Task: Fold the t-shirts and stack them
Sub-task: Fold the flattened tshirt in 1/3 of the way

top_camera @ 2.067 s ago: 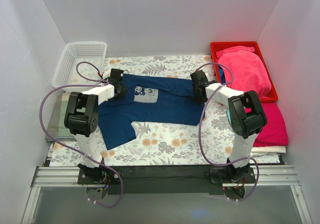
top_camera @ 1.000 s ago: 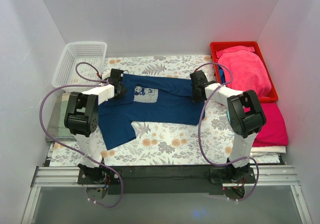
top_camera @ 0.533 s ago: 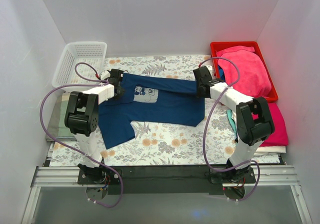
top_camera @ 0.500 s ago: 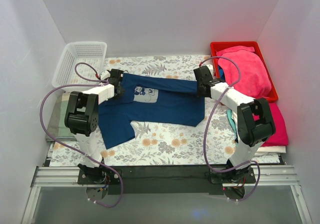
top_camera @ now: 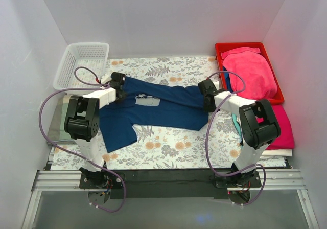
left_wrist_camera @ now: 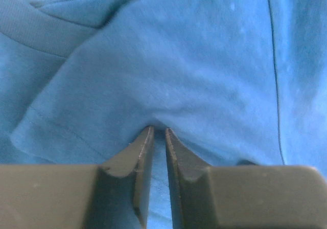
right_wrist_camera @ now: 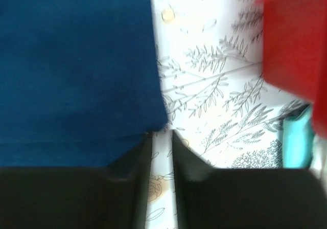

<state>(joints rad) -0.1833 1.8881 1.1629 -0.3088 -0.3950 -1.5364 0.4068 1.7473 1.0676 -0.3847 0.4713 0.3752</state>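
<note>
Navy blue cloth t-shirt (top_camera: pixel 168 111): limp, light. My left gripper (left_wrist_camera: pixel 159 131) and right gripper (right_wrist_camera: pixel 161 133) clamp its far-edge corners, jaws nearly closed.

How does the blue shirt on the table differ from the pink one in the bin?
The navy t-shirt lies spread across the tablecloth; the pink t-shirt sits bunched in the red bin. The navy t-shirt shows a pale print; the pink t-shirt looks plain. Both are cloth.
</note>
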